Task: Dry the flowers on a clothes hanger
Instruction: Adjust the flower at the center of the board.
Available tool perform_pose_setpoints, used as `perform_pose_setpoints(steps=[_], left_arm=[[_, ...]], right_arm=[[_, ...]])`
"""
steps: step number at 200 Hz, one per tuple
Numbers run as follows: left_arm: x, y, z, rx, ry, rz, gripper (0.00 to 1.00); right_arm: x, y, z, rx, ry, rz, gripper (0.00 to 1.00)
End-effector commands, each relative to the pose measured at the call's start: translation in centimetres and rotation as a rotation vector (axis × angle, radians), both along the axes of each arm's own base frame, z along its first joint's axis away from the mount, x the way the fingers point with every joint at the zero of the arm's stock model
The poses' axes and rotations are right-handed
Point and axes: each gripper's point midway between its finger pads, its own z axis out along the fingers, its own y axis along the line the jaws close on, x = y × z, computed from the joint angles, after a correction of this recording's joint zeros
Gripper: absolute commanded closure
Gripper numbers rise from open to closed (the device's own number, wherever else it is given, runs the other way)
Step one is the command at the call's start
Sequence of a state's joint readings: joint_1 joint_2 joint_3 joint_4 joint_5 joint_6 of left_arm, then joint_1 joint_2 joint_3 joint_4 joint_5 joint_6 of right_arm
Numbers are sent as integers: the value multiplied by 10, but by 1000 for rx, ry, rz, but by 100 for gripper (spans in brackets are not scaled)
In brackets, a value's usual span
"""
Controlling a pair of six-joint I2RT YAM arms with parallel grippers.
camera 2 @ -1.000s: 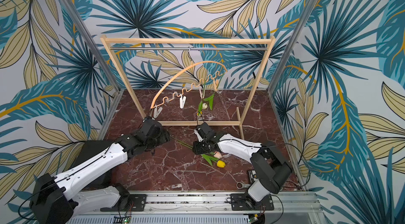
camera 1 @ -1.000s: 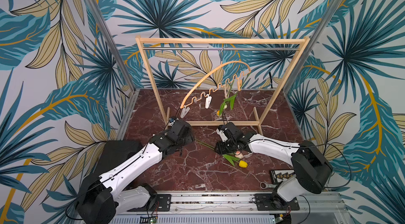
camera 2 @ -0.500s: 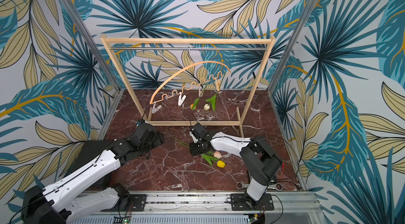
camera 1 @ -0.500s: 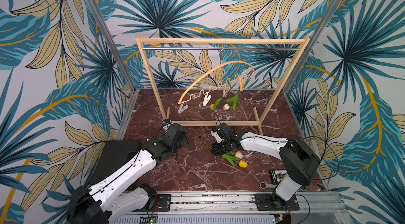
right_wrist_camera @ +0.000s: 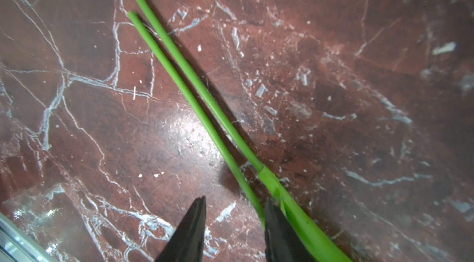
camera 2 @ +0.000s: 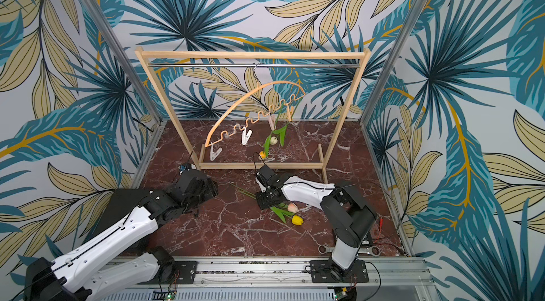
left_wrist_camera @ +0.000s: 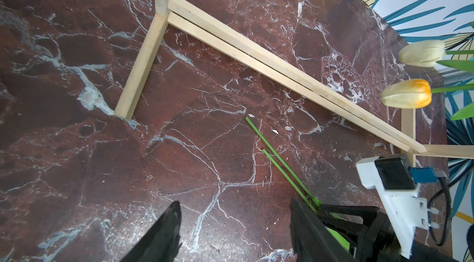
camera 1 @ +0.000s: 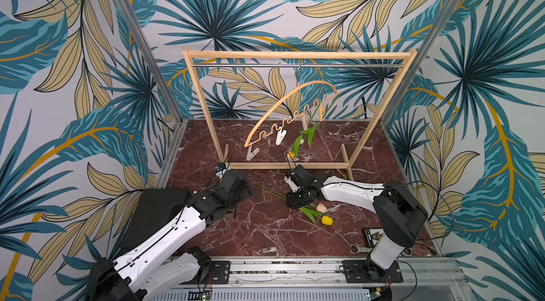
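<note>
Right gripper point(right_wrist_camera: 236, 199) low on the marble point(right_wrist_camera: 359, 68), jaws part-open and empty at two tulip stems point(right_wrist_camera: 189, 68), set to pinch one for the clothes hanger point(camera 1: 279, 138).

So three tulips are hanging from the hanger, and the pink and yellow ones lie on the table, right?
Only two hang from the hanger, the cream tulip and the orange tulip, as both top views show. The pink tulip and yellow tulip do lie on the table.
</note>
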State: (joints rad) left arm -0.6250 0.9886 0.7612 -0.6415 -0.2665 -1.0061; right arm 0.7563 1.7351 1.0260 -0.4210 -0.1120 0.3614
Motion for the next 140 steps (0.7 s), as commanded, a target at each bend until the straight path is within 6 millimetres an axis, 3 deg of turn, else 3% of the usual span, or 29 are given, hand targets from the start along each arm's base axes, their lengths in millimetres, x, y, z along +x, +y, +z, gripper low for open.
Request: perform_pose_setpoints(steps=[1,74,109,140], left_arm=[[-7,8,-11,22,18,18,31],[-5,8,-9,16,3,23,31],[-5,7,-12,6,7,26,31],[-6,8,-16,6,18,37,31]], right_arm=[[-10,0,-7,-36,20,41,60],[-37,21,-4,-18,40,130,62],[-30,15,0,-66,-6,131,62],[-12,13,13,-99,-85,111,59]])
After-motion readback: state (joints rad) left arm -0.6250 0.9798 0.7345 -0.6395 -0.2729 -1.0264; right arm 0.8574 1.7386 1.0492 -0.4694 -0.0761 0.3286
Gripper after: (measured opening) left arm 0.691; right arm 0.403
